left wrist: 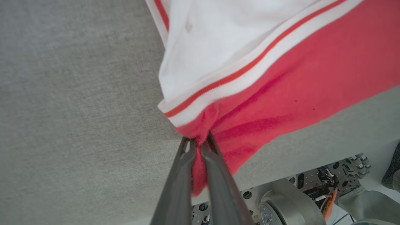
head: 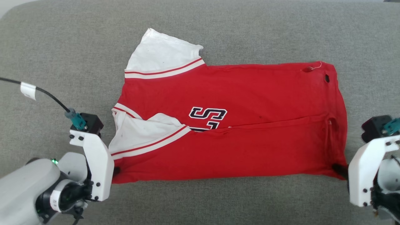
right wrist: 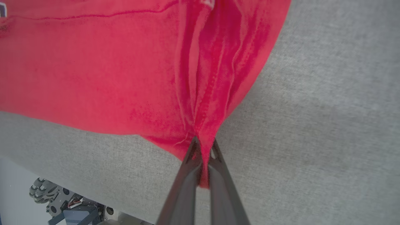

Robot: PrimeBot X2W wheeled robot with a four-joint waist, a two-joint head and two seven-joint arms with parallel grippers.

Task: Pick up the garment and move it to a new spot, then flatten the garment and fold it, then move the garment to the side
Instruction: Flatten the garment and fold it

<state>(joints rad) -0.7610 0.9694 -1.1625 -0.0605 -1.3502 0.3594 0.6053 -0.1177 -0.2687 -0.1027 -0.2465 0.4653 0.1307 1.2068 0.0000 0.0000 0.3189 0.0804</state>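
The garment, a red jersey T-shirt with white sleeves and striped trim, lies partly folded on the grey cushion, its near half doubled over the black-and-white lettering. My left gripper is shut on the garment's near left corner below the white sleeve; the left wrist view has red cloth pinched between its fingers. At the near right corner, my right gripper is shut on the hem. Bunched red cloth runs into that grip in the right wrist view.
The grey fabric surface stretches wide on all sides of the garment. Its front edge lies close behind both grips, with the robot's base and wheels below it.
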